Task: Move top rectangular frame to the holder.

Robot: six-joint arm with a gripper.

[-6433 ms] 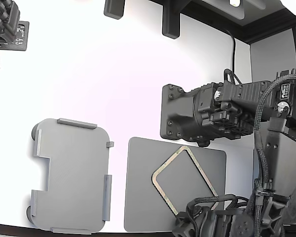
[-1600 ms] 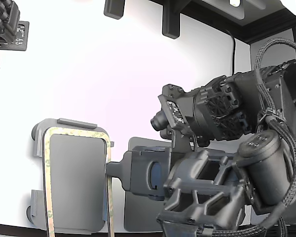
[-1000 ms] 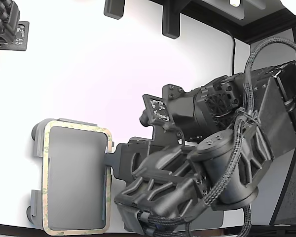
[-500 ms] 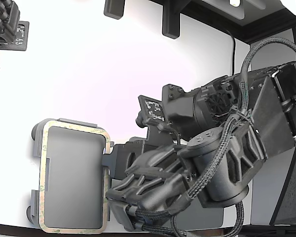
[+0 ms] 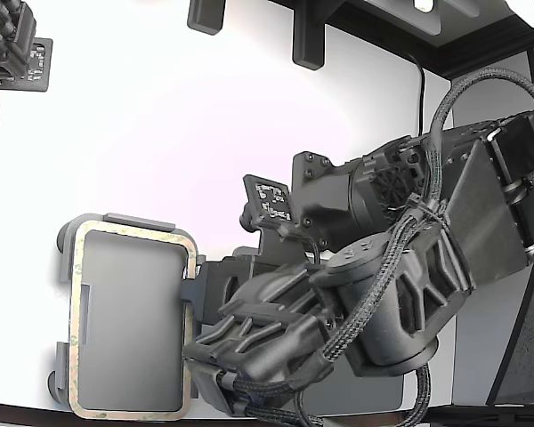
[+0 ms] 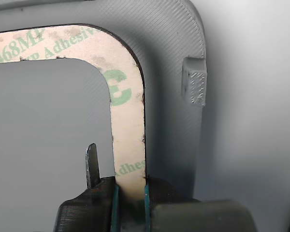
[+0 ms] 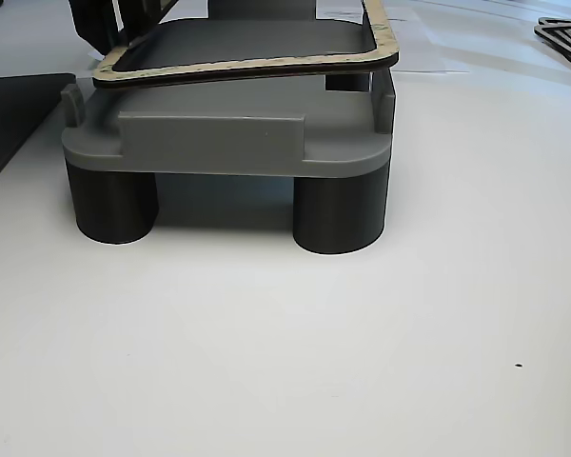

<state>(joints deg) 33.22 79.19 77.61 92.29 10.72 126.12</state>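
The top rectangular frame [image 5: 132,230] is a thin tan outline with green print, lying over the light grey holder [image 5: 129,329] at the exterior view's lower left. My gripper [image 5: 194,294] is shut near one end of the frame's long side nearest the arm. In the wrist view the fingers clamp the tan strip [image 6: 128,121], and my gripper [image 6: 130,191] is near one of the holder's [image 6: 174,43] raised tabs. The other view shows the frame [image 7: 238,67] tilted above the tabs, not yet down between them. Whether they touch I cannot tell.
My arm hides most of the dark grey mat [image 5: 374,391], which also shows in the other view [image 7: 9,114]. A second black arm unit [image 5: 338,200] sits behind my arm. The holder stands on dark round feet [image 7: 338,214]. Another frame-like part [image 7: 563,33] lies far off.
The frame, earlier lying on the dark mat, has been carried over the holder. In the last second it slid further towards the exterior view's left, lining up with the holder's outline.
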